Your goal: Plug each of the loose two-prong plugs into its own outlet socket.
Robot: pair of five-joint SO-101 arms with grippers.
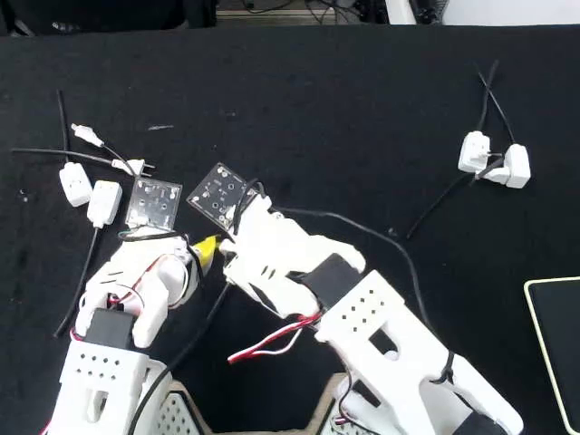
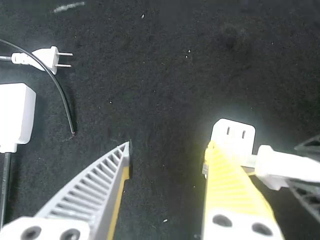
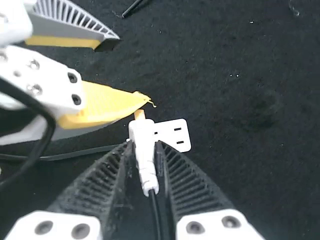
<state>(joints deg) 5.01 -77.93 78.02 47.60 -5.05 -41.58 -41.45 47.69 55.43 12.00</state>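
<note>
The right gripper (image 3: 144, 145) is clamping one white plug (image 3: 141, 135), its nose above a single two-slot socket (image 3: 172, 134) — the prongs are sticking out of the nose. The left gripper (image 2: 168, 146) is standing wide apart, its yellow finger (image 2: 232, 185) just beside that socket. Two loose plugs are lying at ten o'clock: first plug (image 1: 86, 134) and second plug (image 1: 133, 166). Four white blocks are sitting in pairs — near block (image 1: 104, 201) at nine o'clock, far block (image 1: 515, 166) at two. A tray (image 1: 555, 344) is being cut off at four o'clock.
</note>
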